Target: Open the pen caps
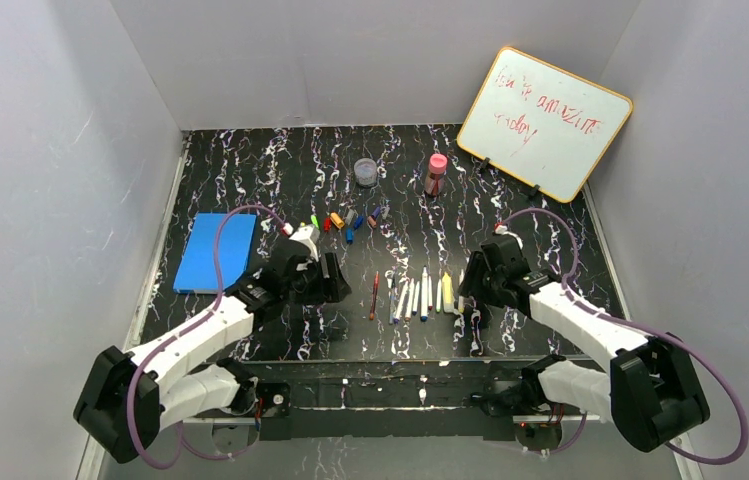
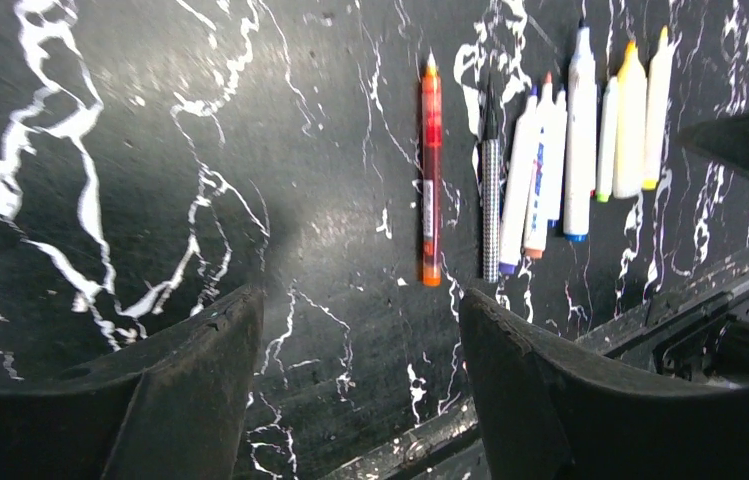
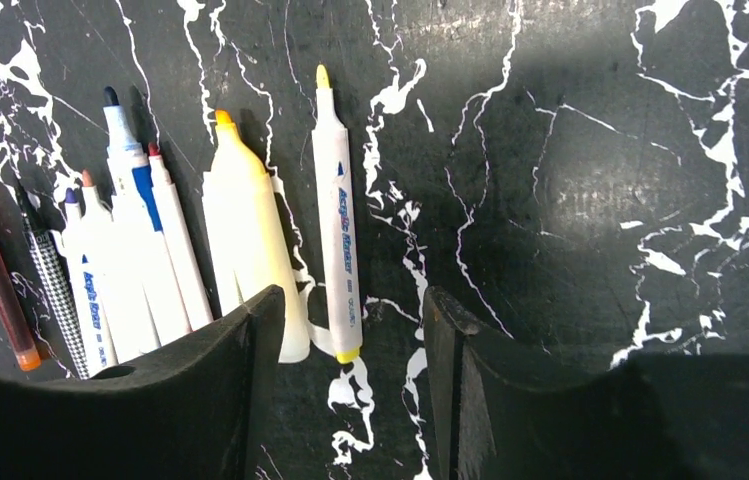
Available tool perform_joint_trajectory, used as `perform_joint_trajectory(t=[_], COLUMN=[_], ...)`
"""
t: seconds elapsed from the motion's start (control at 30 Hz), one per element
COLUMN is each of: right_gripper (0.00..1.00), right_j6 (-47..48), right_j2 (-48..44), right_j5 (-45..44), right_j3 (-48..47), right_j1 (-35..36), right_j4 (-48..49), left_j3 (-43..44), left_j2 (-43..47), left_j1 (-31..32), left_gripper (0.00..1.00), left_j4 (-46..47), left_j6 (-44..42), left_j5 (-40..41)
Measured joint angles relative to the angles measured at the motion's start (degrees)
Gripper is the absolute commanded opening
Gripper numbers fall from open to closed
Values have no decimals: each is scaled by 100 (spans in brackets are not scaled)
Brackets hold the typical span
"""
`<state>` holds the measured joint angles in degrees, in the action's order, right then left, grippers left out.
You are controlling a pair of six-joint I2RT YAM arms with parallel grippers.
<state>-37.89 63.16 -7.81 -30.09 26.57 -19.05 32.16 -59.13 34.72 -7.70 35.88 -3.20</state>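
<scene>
Black surface (image 1: 250,160) veined with white carries about 10 pens (image 1: 415,295) laid side by side in a tight row between the two arms. Their long axes run near to far, roughly parallel, and every writing tip points away from the arm bases, with the butt ends toward them. All the tips are bare.

At the row's left end lies a thin red pen (image 2: 431,170), slightly apart. Next to it is a chequered dark pen (image 2: 490,200), followed by the white markers. At the right end lie a fat yellow highlighter (image 3: 245,230) and a white marker with a yellow tip (image 3: 336,210).

The pen caps (image 1: 345,220) sit as a loose cluster farther back and to the left of the row, well apart from the pens, in green, red, orange and blue.

The left fingers (image 2: 200,380) are spread wide with nothing between them, just left of the red pen. The right fingers (image 3: 200,390) are also parted and empty at the row's right end. In the wrist view the yellow-tipped marker's butt end falls in their gap, though contact cannot be judged.

A blue pad (image 1: 215,250) lies at the left. A clear jar (image 1: 365,172), a pink-capped bottle (image 1: 436,173) and a whiteboard (image 1: 545,120) stand at the back.
</scene>
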Motion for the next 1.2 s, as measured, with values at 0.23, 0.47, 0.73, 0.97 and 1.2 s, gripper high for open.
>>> perform_joint_trajectory(t=[0.23,0.47,0.73,0.97,1.2], right_gripper=[52,36,27,25,25], right_j6=[-7,52,50,7,-101], right_j2=[409,723,739,741,837], right_j5=[131,232,588,892,1014], right_j3=[85,22,87,146,149], right_j1=[-103,-107,-109,59,293], right_j4=[369,730,826,916,1078], left_j3=[-129,-179,-385,-461,-485], left_j2=[-267,-254,-302,-487,-450], left_j1=[382,411,415,439,442], left_gripper=[66,66,65,65,65], left_j4=[52,129,256,339,417], left_j6=[295,404,472,520,529], left_j5=[90,129,131,129,129])
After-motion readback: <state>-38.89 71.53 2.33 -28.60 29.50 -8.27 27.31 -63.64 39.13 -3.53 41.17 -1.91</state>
